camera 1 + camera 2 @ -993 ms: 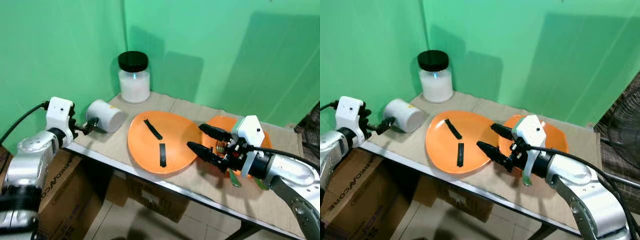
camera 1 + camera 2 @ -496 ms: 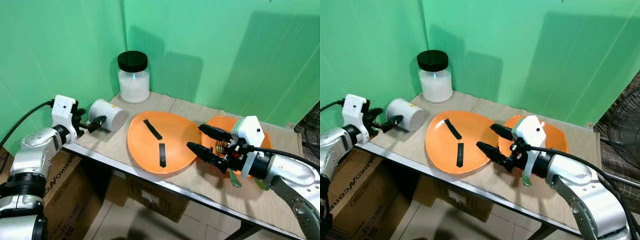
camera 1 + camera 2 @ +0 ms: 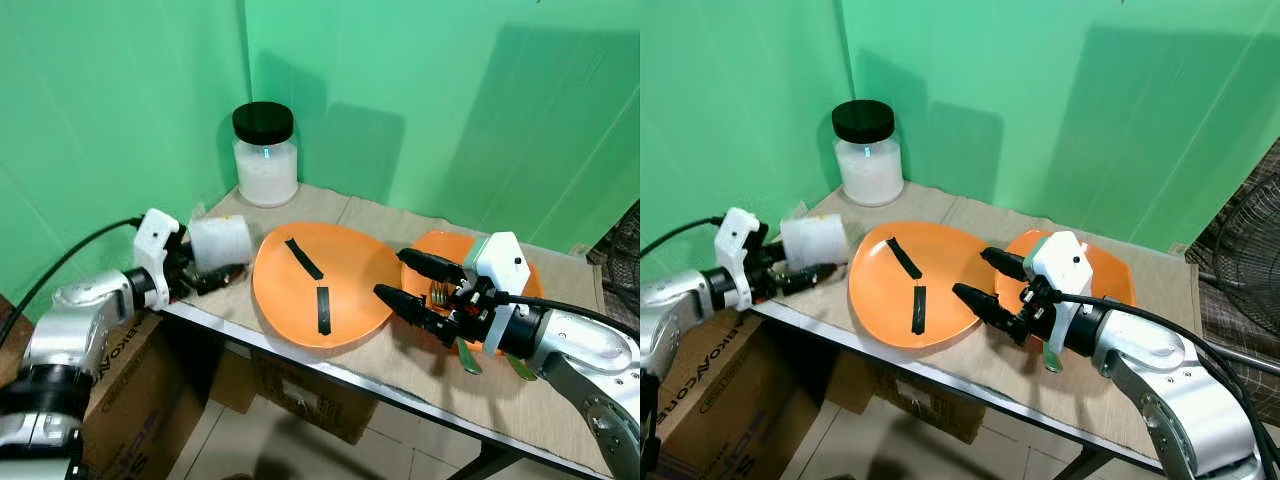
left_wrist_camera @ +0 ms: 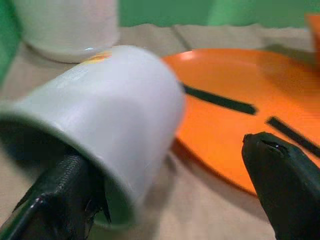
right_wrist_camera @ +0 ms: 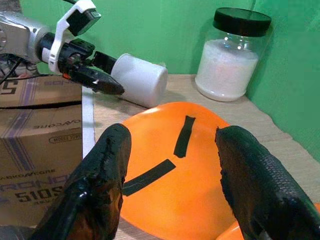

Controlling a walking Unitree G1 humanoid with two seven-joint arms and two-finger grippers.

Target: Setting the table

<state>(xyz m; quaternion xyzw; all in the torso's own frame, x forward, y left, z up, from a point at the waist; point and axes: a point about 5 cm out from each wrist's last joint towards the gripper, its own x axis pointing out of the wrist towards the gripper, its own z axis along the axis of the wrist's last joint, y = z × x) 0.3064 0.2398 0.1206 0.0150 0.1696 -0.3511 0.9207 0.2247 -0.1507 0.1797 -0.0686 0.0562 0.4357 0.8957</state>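
At the table's left edge, the left gripper (image 3: 215, 272) reaches in level from the side, one finger inside the mouth of the white cup (image 3: 220, 241) lying on its side, jaws wide apart. The right gripper (image 3: 415, 285) hovers, jaws wide, between the large orange plate (image 3: 322, 284) and a smaller orange bowl (image 3: 455, 252).

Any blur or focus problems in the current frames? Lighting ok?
Left wrist view: the white cylindrical cup lying on its side is soft and out of focus up close, and the left pincer has one finger inside its rim. Right wrist view: the right pincer fingers are sharp, as is the large orange plate. Eye views: even light, soft shadows on the green backdrop.
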